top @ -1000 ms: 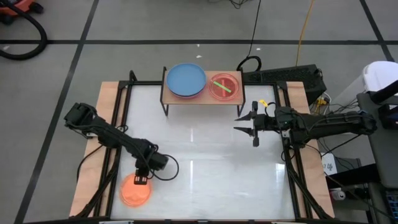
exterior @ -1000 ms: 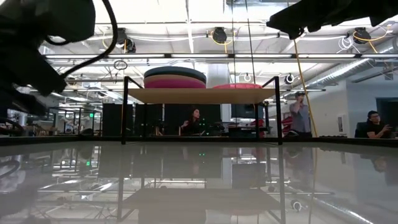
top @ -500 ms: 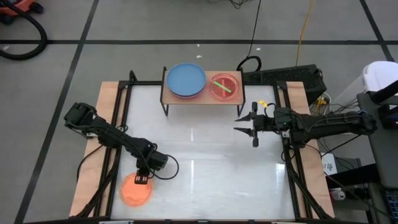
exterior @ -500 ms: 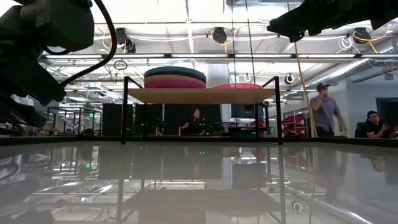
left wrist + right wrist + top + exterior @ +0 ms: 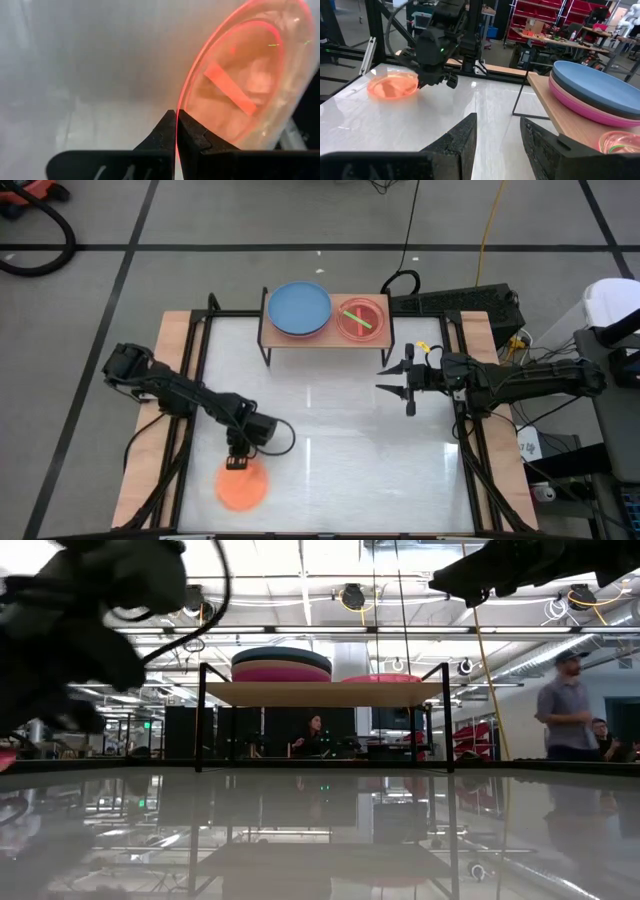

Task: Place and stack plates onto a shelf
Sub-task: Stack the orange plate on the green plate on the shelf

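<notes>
The small orange plate is near the table's near-left corner, with my left gripper shut on its far rim. It also shows in the left wrist view and the right wrist view. The shelf stands on its black legs at the far edge. It carries a blue plate on top of a magenta one, and beside them a hot pink plate with a thin green stick lying across it. My right gripper hangs open right of centre, touching nothing. My left gripper pinches the orange plate's rim between its two shut fingers. They come slanting down from the far side, at the plate's far edge. The plate sticks out from the fingers toward the near edge, tilted. Whether its near rim touches the table, I cannot tell.
The white table lies bare between the shelf and the plate. Black frame rails and wooden strips run along its left and right sides. Cables and a black box sit beyond the shelf's right end. A person walks in the room behind.
My left gripper, now shut on the orange plate, has moved toward the table's right and slightly toward the far edge. The plate has gone with it, a little to the right over the white table. My right arm has kept still.
</notes>
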Tool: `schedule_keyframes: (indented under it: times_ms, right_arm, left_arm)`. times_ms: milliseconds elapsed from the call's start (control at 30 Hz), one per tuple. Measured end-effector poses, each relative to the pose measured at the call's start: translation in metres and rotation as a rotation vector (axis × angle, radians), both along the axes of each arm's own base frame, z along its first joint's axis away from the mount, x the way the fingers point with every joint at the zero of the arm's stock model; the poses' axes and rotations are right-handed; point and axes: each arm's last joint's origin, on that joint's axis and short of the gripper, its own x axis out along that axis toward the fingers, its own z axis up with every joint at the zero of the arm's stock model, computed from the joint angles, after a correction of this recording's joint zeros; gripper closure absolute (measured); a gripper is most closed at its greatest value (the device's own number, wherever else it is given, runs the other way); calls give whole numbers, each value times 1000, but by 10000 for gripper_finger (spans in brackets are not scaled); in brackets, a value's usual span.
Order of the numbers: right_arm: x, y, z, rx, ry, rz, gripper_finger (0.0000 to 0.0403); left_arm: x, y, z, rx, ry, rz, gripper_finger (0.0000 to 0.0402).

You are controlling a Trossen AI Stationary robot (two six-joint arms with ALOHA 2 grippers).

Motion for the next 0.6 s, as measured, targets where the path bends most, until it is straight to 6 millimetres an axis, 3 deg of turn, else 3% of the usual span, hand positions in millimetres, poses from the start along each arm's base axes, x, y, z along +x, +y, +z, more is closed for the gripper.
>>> schedule_keyframes:
  times_ms: [167, 300, 433, 600]
  right_arm:
    - [0, 0, 0, -6, -2, 1, 271]
    - [-1, 0, 1, -25, -4, 4, 271]
    - [-9, 0, 6, -68, -36, 9, 271]
    - [-28, 1, 22, -72, -149, 5, 271]
  left_arm:
    - [19, 20, 32, -13, -164, 45, 399]
    - [35, 46, 69, 73, -352, 116, 400]
    - [53, 87, 107, 250, -563, 280, 400]
    - [75, 140, 159, 318, -911, 491, 400]
